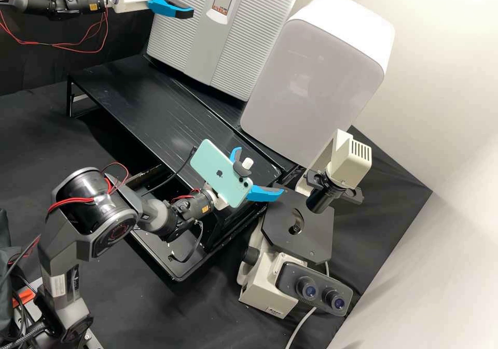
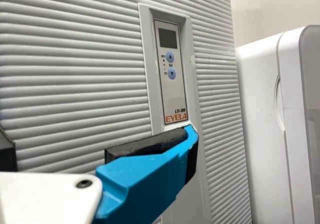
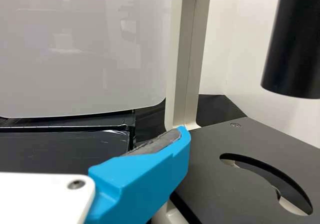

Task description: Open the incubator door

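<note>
The right gripper (image 1: pixel 261 181) faces a microscope stage (image 3: pixel 235 169) and a pale cabinet panel (image 3: pixel 85 49).
With twelve o'clock straight out from the gripper, the panel stands upright at eleven, faint reflections on its glossy front; the black tabletop (image 3: pixel 60 149) lies below it at ten. An off-white column (image 3: pixel 185 59) rises at twelve, and a black barrel (image 3: pixel 295 44) hangs at one, well apart from the stage beneath. The flat dark stage spreads from one to two, a curved slot (image 3: pixel 272 179) cut through it. One blue jaw overlaps the stage's near edge in sight; contact cannot be told.
</note>
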Robot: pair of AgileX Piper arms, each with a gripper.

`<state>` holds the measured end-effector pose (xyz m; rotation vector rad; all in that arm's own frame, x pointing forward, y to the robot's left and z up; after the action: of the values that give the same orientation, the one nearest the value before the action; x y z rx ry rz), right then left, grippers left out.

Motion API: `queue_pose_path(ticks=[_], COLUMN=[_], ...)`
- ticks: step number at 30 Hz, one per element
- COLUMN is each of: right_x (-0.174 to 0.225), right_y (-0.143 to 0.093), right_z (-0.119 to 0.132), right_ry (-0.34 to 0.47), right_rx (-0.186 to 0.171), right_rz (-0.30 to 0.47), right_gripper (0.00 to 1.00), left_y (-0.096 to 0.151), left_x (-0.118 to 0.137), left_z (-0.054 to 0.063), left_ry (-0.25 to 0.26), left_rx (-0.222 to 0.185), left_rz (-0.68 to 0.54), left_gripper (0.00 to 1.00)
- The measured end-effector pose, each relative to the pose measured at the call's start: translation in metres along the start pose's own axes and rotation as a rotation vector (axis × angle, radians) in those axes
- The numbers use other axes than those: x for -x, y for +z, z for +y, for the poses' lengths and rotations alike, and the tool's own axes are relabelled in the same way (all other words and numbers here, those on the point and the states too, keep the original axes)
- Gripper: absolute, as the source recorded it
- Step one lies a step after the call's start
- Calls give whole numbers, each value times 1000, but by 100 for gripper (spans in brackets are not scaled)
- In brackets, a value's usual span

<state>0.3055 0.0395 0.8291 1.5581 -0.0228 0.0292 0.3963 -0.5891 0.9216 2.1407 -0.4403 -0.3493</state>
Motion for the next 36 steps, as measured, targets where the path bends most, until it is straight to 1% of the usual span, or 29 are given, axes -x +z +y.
queue_pose_path(ticks=[4,5,6,7,9,13,18,21,25,27,29,36], right_x=[0,0,0,0,0,0,0,0,0,0,0,0], right_y=[0,0,0,0,0,0,0,0,0,0,0,0], right_z=[0,0,0,0,0,0,0,0,0,0,0,0], right_ry=[0,0,0,0,0,0,0,0,0,0,0,0], right_rx=[0,0,0,0,0,0,0,0,0,0,0,0], right_rz=[0,0,0,0,0,0,0,0,0,0,0,0], right_gripper=[100,100,100,100,100,100,100,100,100,100,100,100], left_y=[3,3,3,3,4,7,8,10,10,11,11,11], left_x=[-1,-1,-1,0,1,3,5,5,5,6,7,7], left_z=[-1,-1,-1,-1,-3,-4,-3,-5,-6,-6,-8,-6], left_ry=[6,7,8,13,12,19,20,17,18,24,21,25], left_rx=[29,31,38,53,71,86,89,100,97,101,106,104], left_rz=[6,8,8,17,22,23,24,25,29,27,27,26], left_gripper=[100,100,0,0,0,0,0,0,0,0,0,0])
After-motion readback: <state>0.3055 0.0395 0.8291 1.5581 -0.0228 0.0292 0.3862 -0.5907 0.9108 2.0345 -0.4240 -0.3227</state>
